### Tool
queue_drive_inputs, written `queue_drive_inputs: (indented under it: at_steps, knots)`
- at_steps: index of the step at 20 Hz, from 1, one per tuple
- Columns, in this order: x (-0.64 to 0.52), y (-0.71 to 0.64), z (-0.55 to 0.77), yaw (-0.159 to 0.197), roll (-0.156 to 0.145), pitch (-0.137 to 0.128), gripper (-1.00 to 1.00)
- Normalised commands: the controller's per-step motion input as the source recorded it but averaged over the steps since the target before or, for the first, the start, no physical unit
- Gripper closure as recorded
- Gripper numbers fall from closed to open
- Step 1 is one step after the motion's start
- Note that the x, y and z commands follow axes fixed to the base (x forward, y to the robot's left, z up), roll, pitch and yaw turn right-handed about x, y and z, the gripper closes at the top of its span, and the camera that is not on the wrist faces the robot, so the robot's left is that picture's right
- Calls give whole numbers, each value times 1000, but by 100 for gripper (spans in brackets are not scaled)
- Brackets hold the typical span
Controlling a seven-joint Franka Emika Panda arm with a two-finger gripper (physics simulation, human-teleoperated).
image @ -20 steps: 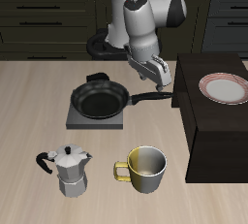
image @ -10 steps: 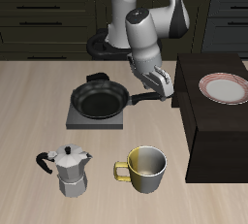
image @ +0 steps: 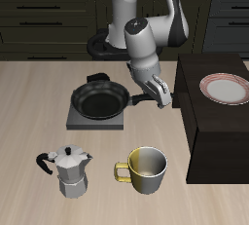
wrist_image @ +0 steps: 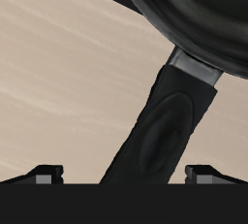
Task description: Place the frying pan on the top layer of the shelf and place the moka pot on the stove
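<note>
Over the handle of the frying pan (image: pixel 101 100), which is sitting on the stove (image: pixel 76 121), the end effector (image: pixel 158 96) has dropped lower, fingers spread astride it, so a grasp is coming. The moka pot (image: pixel 70 170) and mug (image: pixel 146 168) are waiting at six o'clock; a plate (image: pixel 226 89) is occupying the shelf (image: pixel 209 131).

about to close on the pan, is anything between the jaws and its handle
Nothing visible. In the wrist view the long black handle of the round black frying pan runs between the two open jaws of the gripper, with only bare table beside it.
</note>
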Motion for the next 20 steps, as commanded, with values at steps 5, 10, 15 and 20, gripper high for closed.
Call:
queue_drive_inputs:
  at_steps: [5,10,15,20]
  knots:
    - [-7,-104,-318,-38,1,38,100]
    - [-21,-46,-6,-10,35,0,100]
    - [-13,-333,212,39,-52,-36,100]
    - [-2,-210,205,87,-59,-25,100]
